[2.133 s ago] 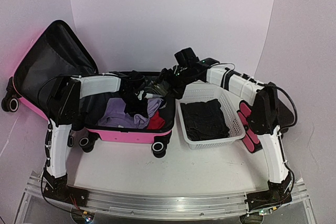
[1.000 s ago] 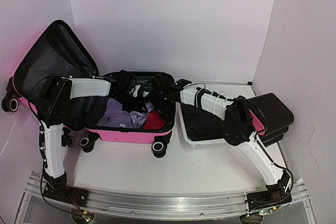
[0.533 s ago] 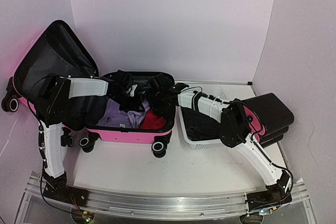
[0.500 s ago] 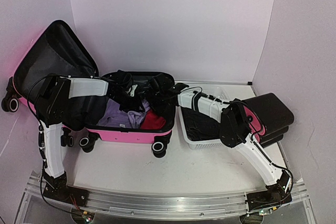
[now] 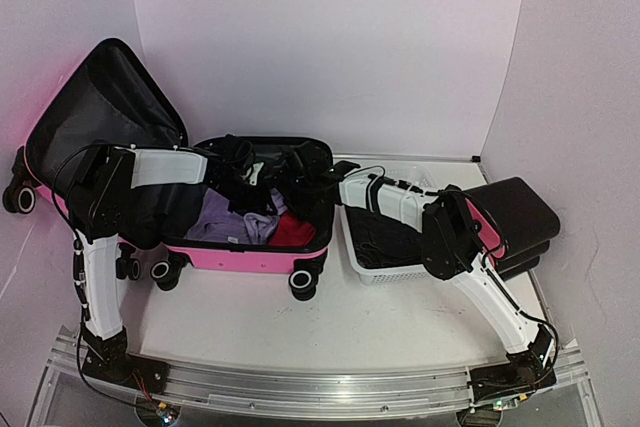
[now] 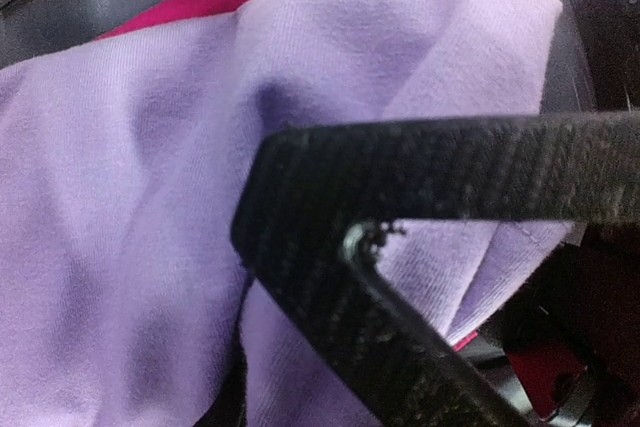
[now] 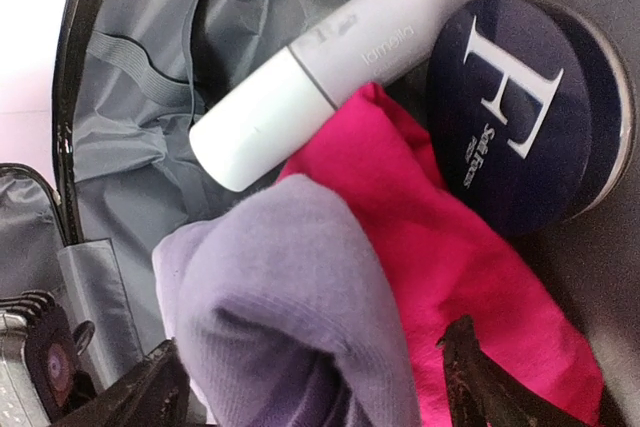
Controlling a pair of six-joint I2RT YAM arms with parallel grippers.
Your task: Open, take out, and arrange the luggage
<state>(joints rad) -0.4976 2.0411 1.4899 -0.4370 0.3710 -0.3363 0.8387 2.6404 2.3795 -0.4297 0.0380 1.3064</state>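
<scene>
The pink luggage (image 5: 250,255) lies open, with its black-lined lid (image 5: 100,112) leaning back at the left. Inside are a lilac garment (image 5: 225,219), a magenta cloth (image 5: 296,232), a white tube (image 7: 330,57) and a round navy tin (image 7: 525,112). My left gripper (image 5: 243,162) reaches into the case, and its black fingers (image 6: 400,162) are part open over the lilac garment (image 6: 130,147). My right gripper (image 5: 305,169) is also inside the case. It stands open (image 7: 310,387), with a raised hump of lilac garment (image 7: 290,287) between its fingers and the magenta cloth (image 7: 450,247) beside it.
A white mesh basket (image 5: 400,272) holding a dark folded garment (image 5: 385,237) stands right of the suitcase. A stack of black cases (image 5: 520,209) sits at the far right behind my right arm. White walls close in the back and both sides.
My right arm has shifted slightly left and dropped into the suitcase, settling over the lilac garment. My left gripper has stayed in place, still part open.
</scene>
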